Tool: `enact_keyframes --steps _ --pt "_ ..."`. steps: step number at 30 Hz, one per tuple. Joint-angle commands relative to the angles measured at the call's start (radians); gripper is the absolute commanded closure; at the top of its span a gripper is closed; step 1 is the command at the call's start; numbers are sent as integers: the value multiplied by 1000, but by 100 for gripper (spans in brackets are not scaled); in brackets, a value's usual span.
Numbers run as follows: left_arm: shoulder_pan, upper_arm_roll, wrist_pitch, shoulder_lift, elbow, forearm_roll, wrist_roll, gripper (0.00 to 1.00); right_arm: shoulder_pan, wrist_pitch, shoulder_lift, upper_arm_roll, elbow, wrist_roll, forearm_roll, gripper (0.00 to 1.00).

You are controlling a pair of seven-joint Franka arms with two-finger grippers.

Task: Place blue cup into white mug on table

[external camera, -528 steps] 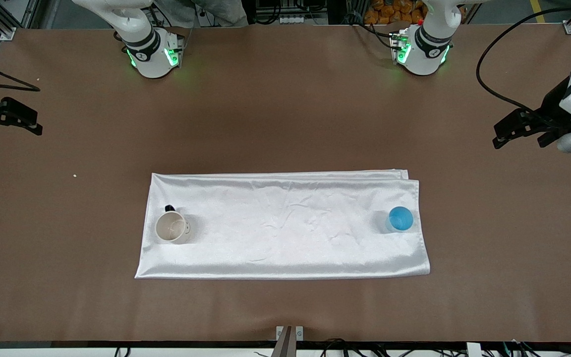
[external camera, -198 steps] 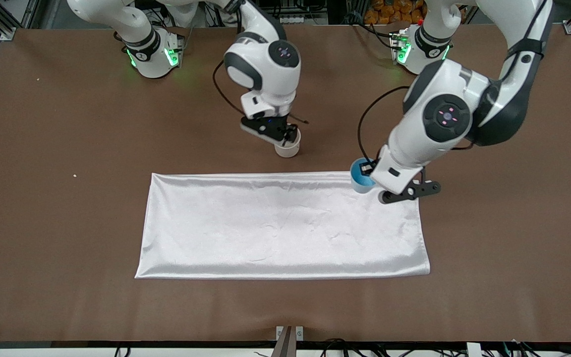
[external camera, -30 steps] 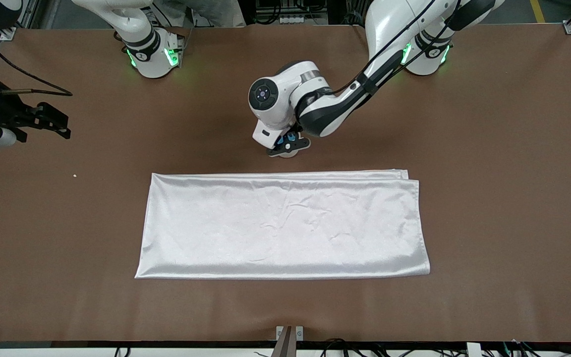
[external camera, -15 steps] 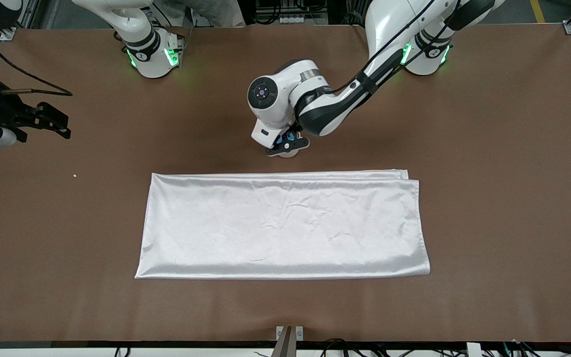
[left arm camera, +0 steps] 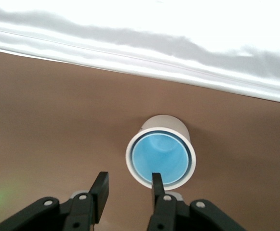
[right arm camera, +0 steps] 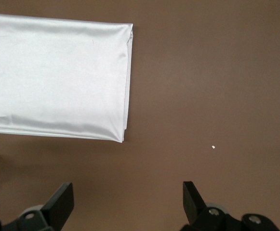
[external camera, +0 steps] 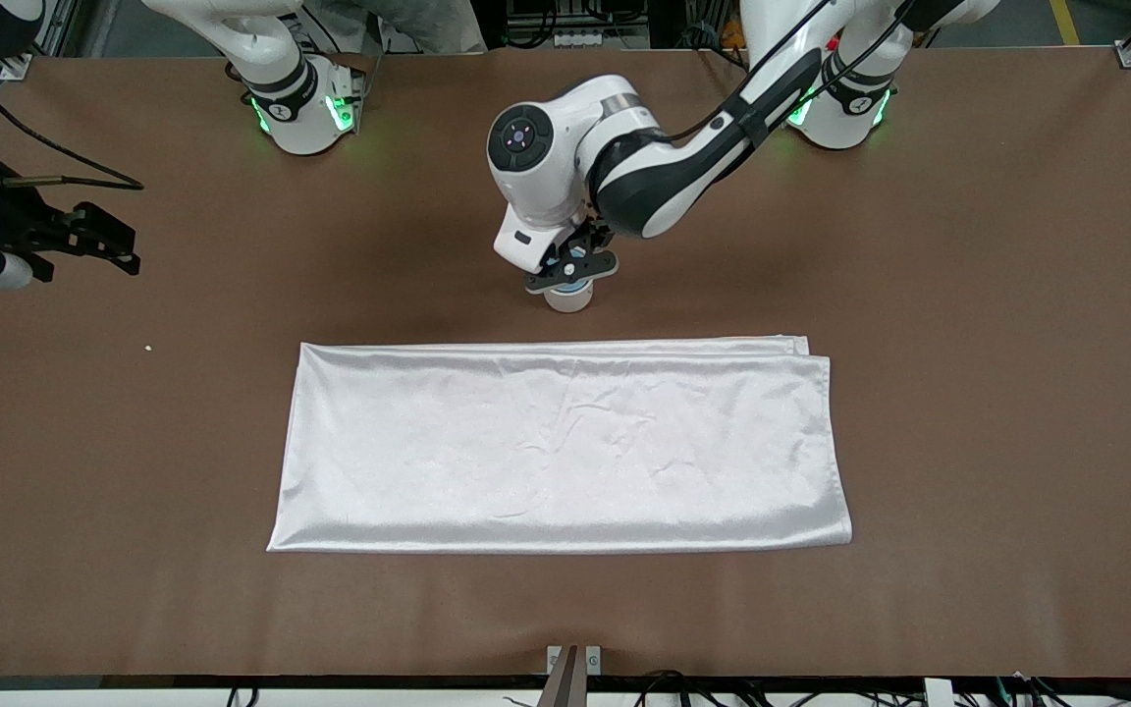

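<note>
The white mug stands on the brown table, just farther from the front camera than the white cloth. In the left wrist view the blue cup sits inside the white mug, its rim just within the mug's rim. My left gripper hangs a little above them, open, with nothing between its fingers; one fingertip shows over the mug's rim. The mug's handle is hidden. My right gripper waits at the right arm's end of the table, open and empty.
A white rectangular cloth lies flat in the middle of the table, nearer the front camera than the mug. A small pale crumb lies on the table toward the right arm's end. Both arm bases stand along the table's back edge.
My left gripper has opened, let go of the blue cup in the mug and risen above it. The right arm has not moved.
</note>
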Motion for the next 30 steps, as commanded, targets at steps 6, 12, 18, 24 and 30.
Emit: enact_keyframes --steps 6,12,18,24,30 --pt "30 31 -63 -128 -10 18 32 56 0 -1 -6 -1 4 -9 -12 0" --pt "57 76 -117 -208 -10 13 130 56 0 0 -6 -1 4 -9 -13 0" --pt "123 82 -149 -272 -8 10 231 56 0 -1 -6 0 4 -9 -17 0" --pt "212 79 -195 -344 -8 -23 369 56 0 -1 -6 0 4 -9 -17 0" --pt "306 79 -221 -397 -8 -60 519 55 0 -1 -6 0 4 -9 -17 0"
